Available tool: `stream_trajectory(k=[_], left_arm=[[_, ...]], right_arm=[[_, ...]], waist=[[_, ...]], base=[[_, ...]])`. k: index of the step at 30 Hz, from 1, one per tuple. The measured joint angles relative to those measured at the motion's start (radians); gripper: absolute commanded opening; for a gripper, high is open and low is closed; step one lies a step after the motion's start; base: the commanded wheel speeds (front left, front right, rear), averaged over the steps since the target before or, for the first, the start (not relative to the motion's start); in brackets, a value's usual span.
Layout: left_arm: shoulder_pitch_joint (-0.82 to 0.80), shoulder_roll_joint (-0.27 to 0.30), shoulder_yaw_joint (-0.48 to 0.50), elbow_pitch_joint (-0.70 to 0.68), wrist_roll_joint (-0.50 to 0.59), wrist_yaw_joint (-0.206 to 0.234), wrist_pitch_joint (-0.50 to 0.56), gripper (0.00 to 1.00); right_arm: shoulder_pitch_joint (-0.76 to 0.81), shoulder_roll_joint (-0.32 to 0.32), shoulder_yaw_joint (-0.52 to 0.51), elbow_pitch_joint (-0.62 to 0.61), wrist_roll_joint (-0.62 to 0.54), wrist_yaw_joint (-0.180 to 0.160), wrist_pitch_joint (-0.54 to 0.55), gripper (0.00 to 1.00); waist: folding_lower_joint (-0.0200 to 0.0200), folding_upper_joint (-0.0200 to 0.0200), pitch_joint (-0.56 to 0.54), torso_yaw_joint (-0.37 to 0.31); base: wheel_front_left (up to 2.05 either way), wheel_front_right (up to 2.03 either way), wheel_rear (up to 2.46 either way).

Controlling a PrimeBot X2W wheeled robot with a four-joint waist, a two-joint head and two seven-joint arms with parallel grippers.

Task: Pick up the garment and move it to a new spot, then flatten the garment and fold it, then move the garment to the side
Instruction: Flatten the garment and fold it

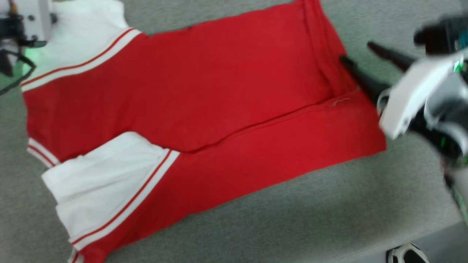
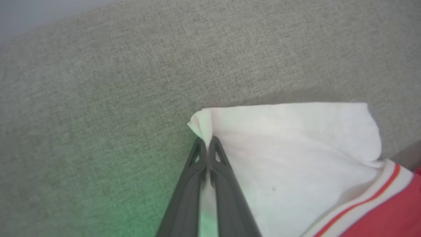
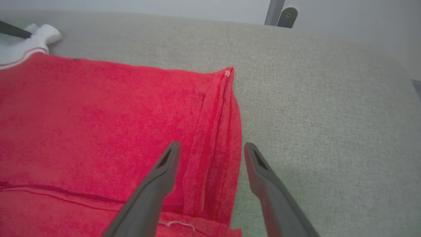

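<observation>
The grey, cloth-covered bench (image 1: 329, 204) is taken up across its middle by the garment (image 1: 219, 80). It is laid flat and slantwise, with the sleeves toward the bench's left end and the hem toward its right end. A strip of bare cover is left along the near edge. The near long side is turned in over the middle, and the far one still lies spread out. No lettering is to be seen, so the front is judged to lie underneath. From this lie the lengthwise folding is judged half done, and the fold of the far long side is judged to be in preparation.

The right claw (image 3: 212, 144) is moving above the hem (image 3: 220, 131) with its jaws spread wide, and nothing is gripped. One finger is set over the red cloth and the other over the bare bench, so the bunched edge is straddled. The claw is judged to be on its way to pinch the far corner of the hem.

The left claw is closed (image 2: 207, 141) on the outer corner of the far white sleeve (image 2: 296, 148). A small peak of cloth is pinched between the fingertips. The hold is taken at the very edge, probably so that the sleeve end can be carried over without the body being dragged.

A loose pale thread (image 1: 340, 101) is seen near the hem.
</observation>
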Motion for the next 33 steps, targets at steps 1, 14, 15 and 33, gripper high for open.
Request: stream_trajectory(k=[1,14,15,33], left_arm=[[-0.003,-0.007,-0.003,-0.005,0.0,0.0,-0.004,0.0],[-0.047,-0.082,-0.083,-0.127,-0.066,0.0,-0.033,0.0],[-0.051,-0.084,-0.09,-0.134,-0.072,0.0,-0.036,0.0],[0.042,-0.083,-0.171,-0.228,-0.213,-0.003,-0.237,0.0]], right_arm=[[-0.048,-0.014,0.018,0.039,0.005,0.0,0.036,1.0],[-0.492,-0.024,0.166,0.538,0.026,0.0,0.206,1.0],[-0.506,-0.021,0.177,0.561,0.026,0.0,0.205,1.0],[-0.525,-0.055,0.361,0.707,0.154,0.0,0.006,0.0]], waist=[[0.0,0.0,0.003,0.007],[0.0001,0.0,0.057,0.129],[0.0,0.0,0.061,0.138],[0.0,0.0,-0.001,0.198]], base=[[0.0,0.0,0.0],[0.0,0.0,0.0],[0.0,0.0,0.0],[0.0,0.0,0.0]])
